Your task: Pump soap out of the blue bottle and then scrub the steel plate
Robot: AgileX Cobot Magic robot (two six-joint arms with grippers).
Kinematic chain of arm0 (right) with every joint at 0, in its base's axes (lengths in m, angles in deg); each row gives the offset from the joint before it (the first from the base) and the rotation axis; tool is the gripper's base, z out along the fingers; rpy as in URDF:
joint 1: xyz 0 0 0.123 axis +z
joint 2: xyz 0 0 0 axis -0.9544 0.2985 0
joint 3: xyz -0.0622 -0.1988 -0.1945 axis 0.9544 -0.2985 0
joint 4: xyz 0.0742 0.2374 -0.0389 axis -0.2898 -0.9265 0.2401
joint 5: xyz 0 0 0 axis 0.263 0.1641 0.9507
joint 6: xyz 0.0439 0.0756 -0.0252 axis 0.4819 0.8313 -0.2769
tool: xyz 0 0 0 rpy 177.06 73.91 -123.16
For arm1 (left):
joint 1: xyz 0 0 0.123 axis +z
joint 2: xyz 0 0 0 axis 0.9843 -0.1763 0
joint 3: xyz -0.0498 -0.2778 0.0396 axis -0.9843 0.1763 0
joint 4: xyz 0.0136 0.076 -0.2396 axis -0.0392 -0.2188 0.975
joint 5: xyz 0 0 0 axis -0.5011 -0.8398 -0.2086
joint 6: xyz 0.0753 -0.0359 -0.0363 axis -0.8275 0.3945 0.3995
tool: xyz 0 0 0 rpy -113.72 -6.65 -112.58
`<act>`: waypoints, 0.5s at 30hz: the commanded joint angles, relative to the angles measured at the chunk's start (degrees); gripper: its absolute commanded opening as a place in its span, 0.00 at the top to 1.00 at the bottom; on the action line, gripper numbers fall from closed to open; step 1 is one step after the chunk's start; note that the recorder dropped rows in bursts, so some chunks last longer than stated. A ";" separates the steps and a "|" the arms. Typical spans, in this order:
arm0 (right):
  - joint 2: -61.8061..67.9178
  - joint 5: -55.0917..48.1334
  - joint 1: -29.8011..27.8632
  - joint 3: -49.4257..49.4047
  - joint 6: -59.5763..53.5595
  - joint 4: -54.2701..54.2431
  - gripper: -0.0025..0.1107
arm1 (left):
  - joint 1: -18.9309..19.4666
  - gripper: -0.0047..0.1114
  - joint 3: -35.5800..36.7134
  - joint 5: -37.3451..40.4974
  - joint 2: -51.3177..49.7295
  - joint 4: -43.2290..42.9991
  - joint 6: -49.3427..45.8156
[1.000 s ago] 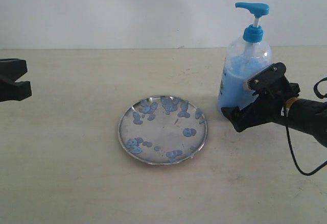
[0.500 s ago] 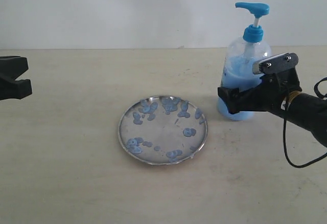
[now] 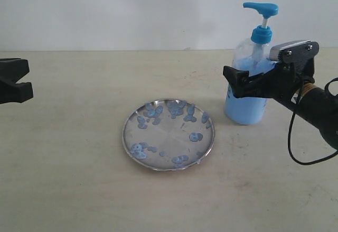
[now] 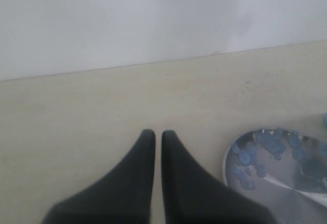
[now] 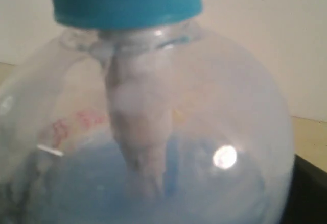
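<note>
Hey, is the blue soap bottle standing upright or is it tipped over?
Upright. The blue bottle stands on its base on the table, with its pump head straight above.

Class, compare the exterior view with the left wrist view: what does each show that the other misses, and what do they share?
Only the exterior view shows the blue bottle with its pump head, the right gripper at the bottle's side, and the steel plate whole. Only the left wrist view shows the thin slit between the jaws of the left gripper. Both show the left gripper, at least part of the plate with its soap blobs, the table and the pale wall.
</note>
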 commanded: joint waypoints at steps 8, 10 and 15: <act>-0.27 -4.36 -0.20 1.07 -3.55 3.42 0.98 | -0.21 0.92 -0.32 -0.39 -1.87 -0.23 0.59; -0.27 -5.83 -0.20 1.07 -5.07 3.42 0.98 | -0.21 0.92 -0.32 -0.27 -1.92 -0.73 0.59; -0.27 -6.81 -0.20 1.07 -13.87 4.63 0.98 | -0.21 0.92 -2.08 0.54 -2.01 -16.17 15.17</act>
